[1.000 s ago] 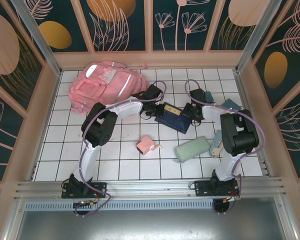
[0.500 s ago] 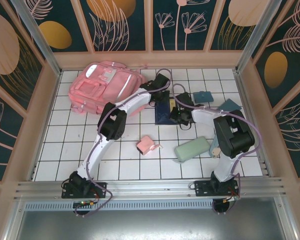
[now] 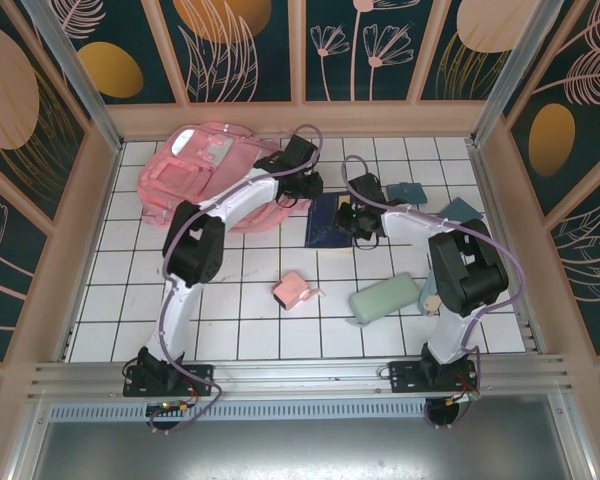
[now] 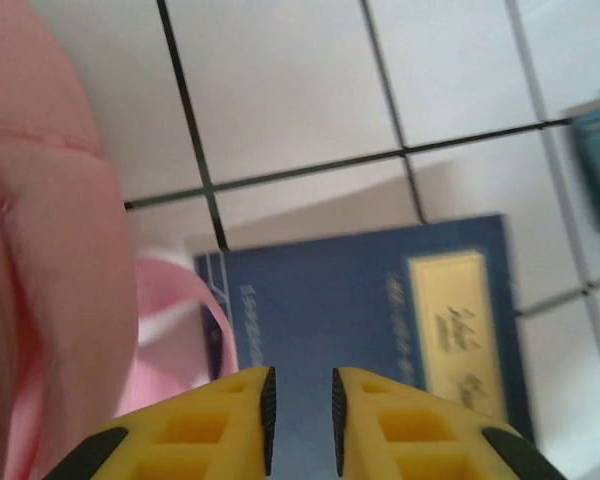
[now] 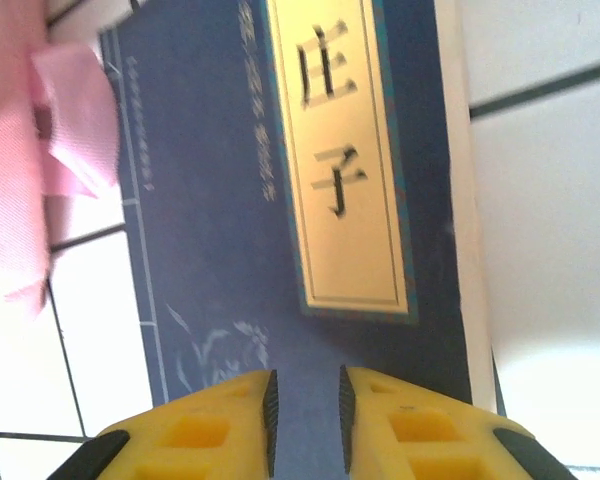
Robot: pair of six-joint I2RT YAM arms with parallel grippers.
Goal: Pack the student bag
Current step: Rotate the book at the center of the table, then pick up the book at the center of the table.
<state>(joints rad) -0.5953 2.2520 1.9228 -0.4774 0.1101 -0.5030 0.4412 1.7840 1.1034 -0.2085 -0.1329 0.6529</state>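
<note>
The student bag (image 3: 202, 172), a big soft pink backpack, lies at the back left of the tiled floor. A dark blue book (image 3: 327, 221) with a gold label lies flat just to its right, one corner by a pink strap (image 4: 180, 320). My left gripper (image 3: 304, 193) hovers over the book's bag-side edge, jaws slightly open with nothing between them (image 4: 300, 420). My right gripper (image 3: 346, 220) stands over the book's other side, also slightly open and empty (image 5: 305, 420). The book (image 5: 220, 200) and the bag's fabric (image 5: 10, 200) show below it.
A small pink pouch (image 3: 294, 291) sits mid-floor, a pale green case (image 3: 383, 297) to its right. A teal notebook (image 3: 408, 192) and another teal item (image 3: 461, 211) lie at the back right. Wooden walls ring the floor.
The book has moved left toward the bag and now lies flat. Both grippers, shut on it before, have opened a little and let go.
</note>
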